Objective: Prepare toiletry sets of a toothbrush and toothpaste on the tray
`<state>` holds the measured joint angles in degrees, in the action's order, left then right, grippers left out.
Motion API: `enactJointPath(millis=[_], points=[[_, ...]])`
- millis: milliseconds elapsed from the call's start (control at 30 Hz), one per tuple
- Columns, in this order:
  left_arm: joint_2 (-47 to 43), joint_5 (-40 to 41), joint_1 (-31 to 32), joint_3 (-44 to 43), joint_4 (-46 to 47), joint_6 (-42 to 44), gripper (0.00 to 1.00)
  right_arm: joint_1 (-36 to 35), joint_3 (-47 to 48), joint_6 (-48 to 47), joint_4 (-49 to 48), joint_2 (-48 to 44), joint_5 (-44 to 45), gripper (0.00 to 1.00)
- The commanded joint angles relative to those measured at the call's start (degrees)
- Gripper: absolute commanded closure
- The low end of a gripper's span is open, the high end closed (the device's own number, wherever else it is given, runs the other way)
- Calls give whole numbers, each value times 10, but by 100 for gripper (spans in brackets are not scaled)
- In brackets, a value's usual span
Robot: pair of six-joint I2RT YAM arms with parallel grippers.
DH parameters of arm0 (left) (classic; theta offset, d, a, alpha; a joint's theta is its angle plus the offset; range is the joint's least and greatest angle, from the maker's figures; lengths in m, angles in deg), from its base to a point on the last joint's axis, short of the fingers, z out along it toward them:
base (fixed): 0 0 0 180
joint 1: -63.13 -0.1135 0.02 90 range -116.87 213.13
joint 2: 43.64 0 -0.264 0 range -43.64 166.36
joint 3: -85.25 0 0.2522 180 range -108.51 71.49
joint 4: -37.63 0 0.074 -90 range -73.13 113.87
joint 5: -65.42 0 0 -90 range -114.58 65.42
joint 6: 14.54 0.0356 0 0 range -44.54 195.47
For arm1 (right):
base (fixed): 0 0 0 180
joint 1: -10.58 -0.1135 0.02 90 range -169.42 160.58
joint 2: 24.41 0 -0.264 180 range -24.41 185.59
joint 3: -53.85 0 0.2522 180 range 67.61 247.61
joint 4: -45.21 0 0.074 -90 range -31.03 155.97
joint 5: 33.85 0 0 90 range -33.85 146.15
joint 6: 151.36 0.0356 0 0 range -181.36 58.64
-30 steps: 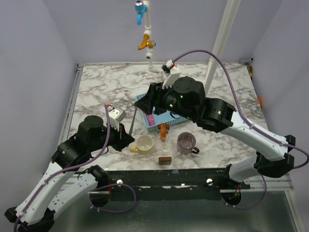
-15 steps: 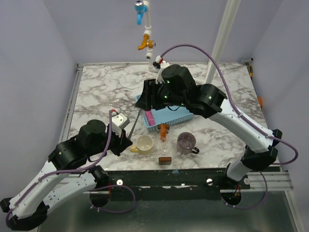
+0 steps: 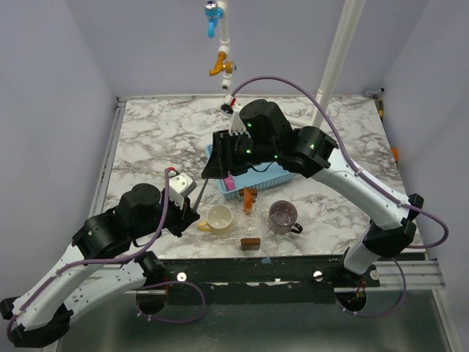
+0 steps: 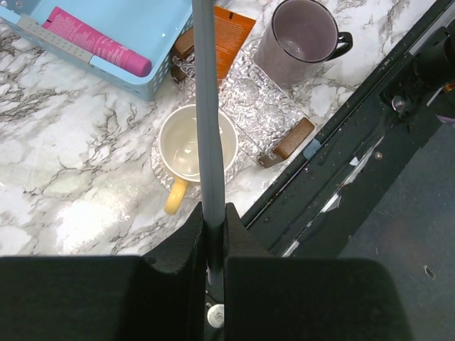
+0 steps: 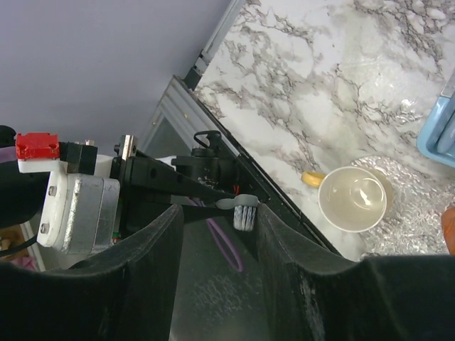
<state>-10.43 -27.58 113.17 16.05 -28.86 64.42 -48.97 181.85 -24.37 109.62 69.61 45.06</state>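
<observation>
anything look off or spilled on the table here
Nothing spilled or broken. The only odd sight is the toothbrush, held in mid-air: the left gripper clamps its handle while its bristle head sits inside the open right gripper.

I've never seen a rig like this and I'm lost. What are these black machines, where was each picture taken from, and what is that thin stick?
These are two robot arms bolted to a marble table, each ending in a two-finger gripper. One picture looks down from above. The other two come from small cameras on the wrists, so each shows its own arm's fingers at the bottom edge.

The thin stick is the toothbrush, and the left gripper is clamped shut on it. The right gripper stands open, and the bristle end appears to sit between its fingers.

On the surface are a cream cup, a purple mug and a blue basket holding a pink tube. The toothpaste, an orange tube, lies on a crinkly clear tray.
</observation>
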Motion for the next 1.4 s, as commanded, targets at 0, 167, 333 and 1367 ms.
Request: enactJointPath(millis=[0, 167, 333, 1367], points=[[-4, 16, 7, 2, -3, 8, 100, 0, 0, 1, 8, 12, -25, 53], [-8, 18, 8, 1, -4, 9, 100, 1, 2, 0, 11, 20, -24, 55], [-12, 10, 10, 3, -1, 9, 100, 2, 1, 4, 4, 21, -24, 61], [-4, 18, 11, -14, 50, 4, 24, 8, -120, -54, -49, -88, 53, 100]])
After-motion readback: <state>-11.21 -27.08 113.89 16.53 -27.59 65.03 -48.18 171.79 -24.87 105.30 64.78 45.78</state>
